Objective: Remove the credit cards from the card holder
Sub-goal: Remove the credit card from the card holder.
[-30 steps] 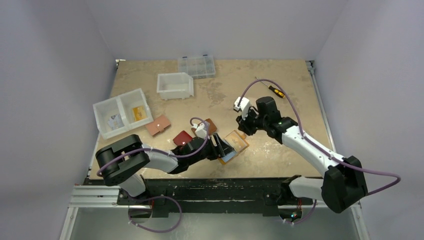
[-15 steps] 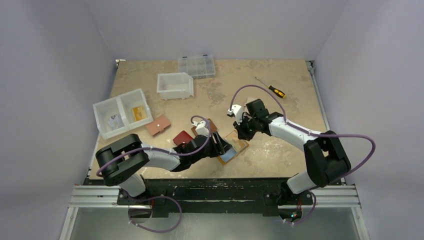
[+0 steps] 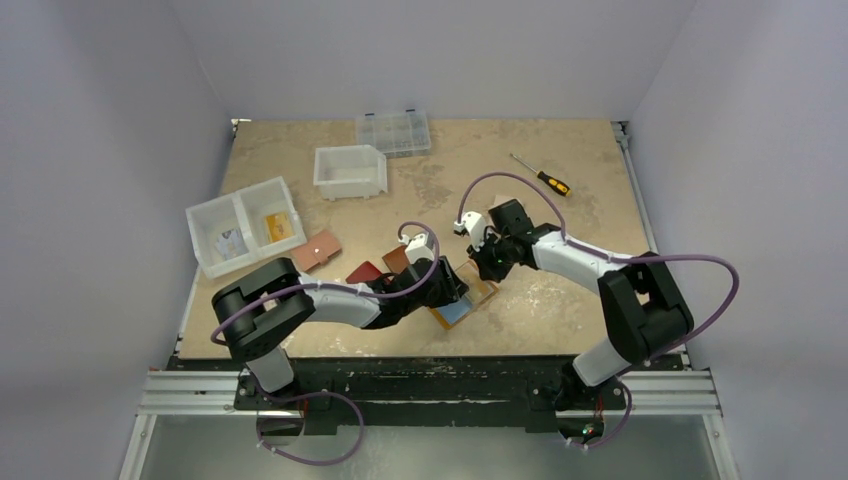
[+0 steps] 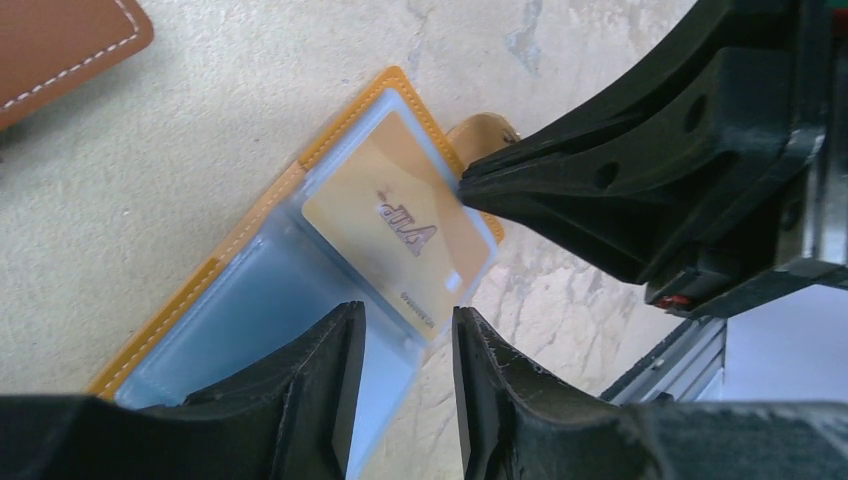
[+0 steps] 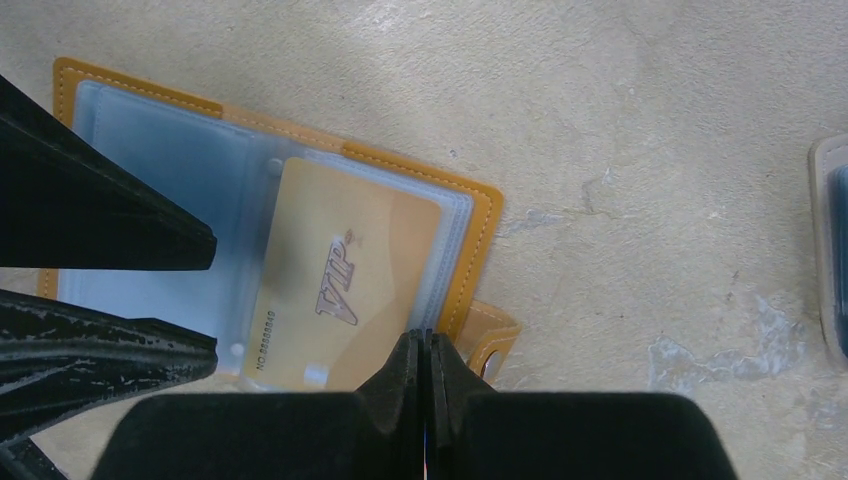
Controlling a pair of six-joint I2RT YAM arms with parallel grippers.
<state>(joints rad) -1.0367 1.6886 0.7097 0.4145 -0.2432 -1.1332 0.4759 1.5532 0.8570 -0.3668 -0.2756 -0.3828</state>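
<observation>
Card holder (image 5: 478,240) lies open on the table (image 5: 650,120) between both tools, gold card (image 5: 340,280) in its clear sleeve. Right tool (image 5: 425,345) is pinched shut at the card's edge, can't tell if it caught anything. Left tool (image 4: 408,318) hangs partly open over the sleeve, empty. Risk: pulling drags the whole unpinned holder. Bare table on the right side, but a brown wallet (image 4: 60,40) sits close on the left.
</observation>
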